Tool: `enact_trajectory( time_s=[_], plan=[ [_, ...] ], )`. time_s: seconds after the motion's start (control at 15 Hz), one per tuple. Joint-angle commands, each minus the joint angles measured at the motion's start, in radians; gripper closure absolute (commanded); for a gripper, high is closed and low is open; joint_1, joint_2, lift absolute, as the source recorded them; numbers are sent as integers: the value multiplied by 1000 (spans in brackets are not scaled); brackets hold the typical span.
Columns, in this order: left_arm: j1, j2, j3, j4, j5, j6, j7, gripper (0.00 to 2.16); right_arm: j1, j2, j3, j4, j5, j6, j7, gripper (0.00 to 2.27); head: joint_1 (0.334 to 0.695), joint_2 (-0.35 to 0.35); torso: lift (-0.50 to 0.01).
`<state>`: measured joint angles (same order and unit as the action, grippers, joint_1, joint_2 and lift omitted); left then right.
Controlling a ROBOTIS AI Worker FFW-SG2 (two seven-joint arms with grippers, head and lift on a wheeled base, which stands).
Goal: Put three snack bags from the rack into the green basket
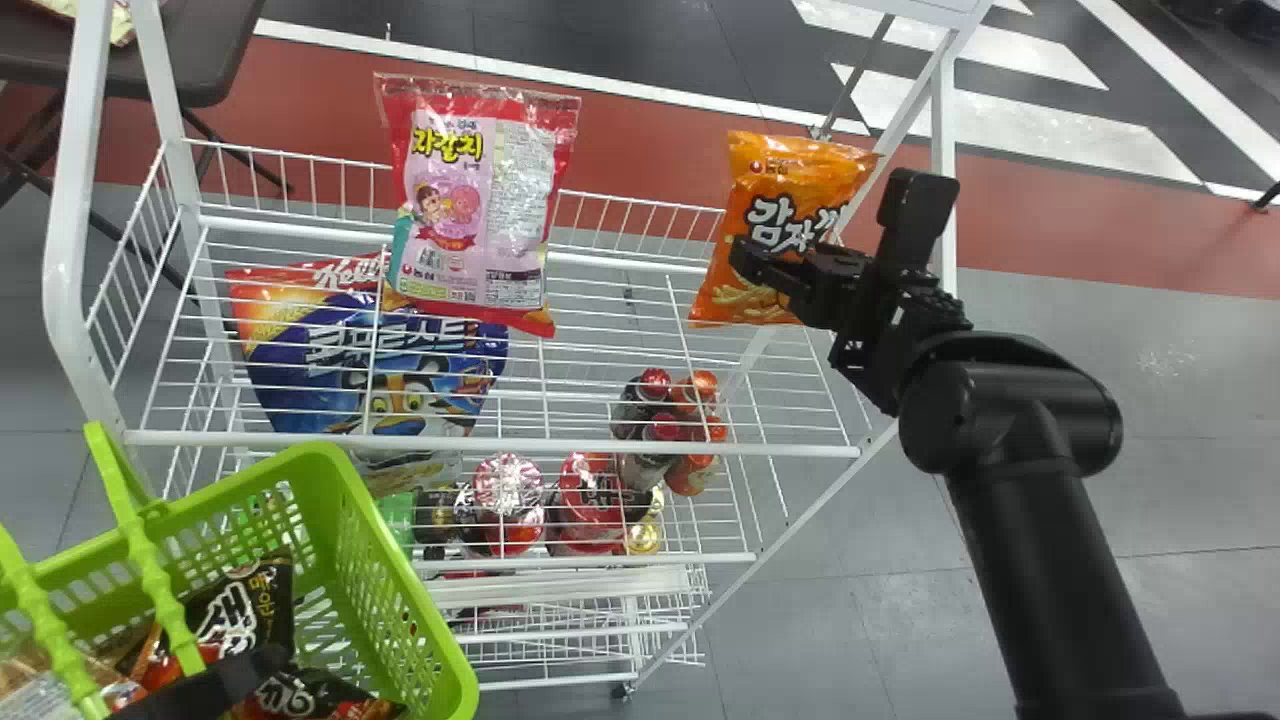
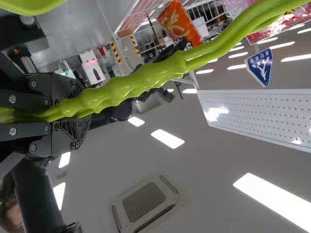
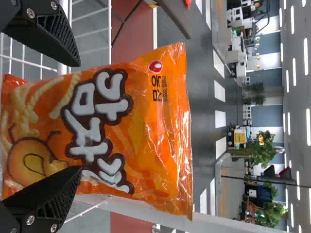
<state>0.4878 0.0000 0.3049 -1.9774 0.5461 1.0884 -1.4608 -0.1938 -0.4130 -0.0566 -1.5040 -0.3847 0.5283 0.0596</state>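
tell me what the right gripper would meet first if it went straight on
Likely the orange snack bag with fries pictured on it, ahead of the open right gripper; the gap is hard to judge.

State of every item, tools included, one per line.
Orange snack bag, upright, ungripped
Pink snack bag, upright, sealed
Blue bag, below the rack's top shelf
Bottles, capped
Basket, partly filled
Black bags, lying in the basket
Basket handle, gripped
Right tool, open
Left tool, closed on the basket handle
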Motion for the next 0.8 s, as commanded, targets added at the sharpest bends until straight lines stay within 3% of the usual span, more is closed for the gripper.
enact_trajectory(
  time_s=[0.0, 0.13, 0.2, 0.27, 0.33, 0.47, 0.73],
  plan=[
    [8, -3, 11, -6, 6, 3, -3, 2145, -53, -1, 35, 90, 27, -26, -21, 97, 695, -350, 0],
    [11, -3, 14, -6, 12, 3, -6, 2145, -87, -3, 47, 151, 30, -26, -20, 407, 695, -350, 0],
    [11, -3, 14, -6, 12, 3, -7, 2145, -88, -3, 50, 153, 29, -29, -14, 761, 695, -350, 0],
    [11, -3, 14, -8, 11, 3, -7, 2145, -82, -3, 50, 151, 27, -29, -3, 1308, 695, -350, 0],
    [11, -3, 14, -9, 11, 3, -7, 2145, -65, -3, 46, 128, 12, -29, -12, 2057, 695, -350, 0],
    [12, -3, 14, -9, 12, 6, -7, 2145, -13, -1, 21, 48, 1, -35, -15, 2253, 695, -350, 0],
    [14, -3, 14, -11, 12, 6, -7, 2145, 74, 2, -26, -73, -28, -32, -15, 2253, 695, -350, 0]
  ],
)
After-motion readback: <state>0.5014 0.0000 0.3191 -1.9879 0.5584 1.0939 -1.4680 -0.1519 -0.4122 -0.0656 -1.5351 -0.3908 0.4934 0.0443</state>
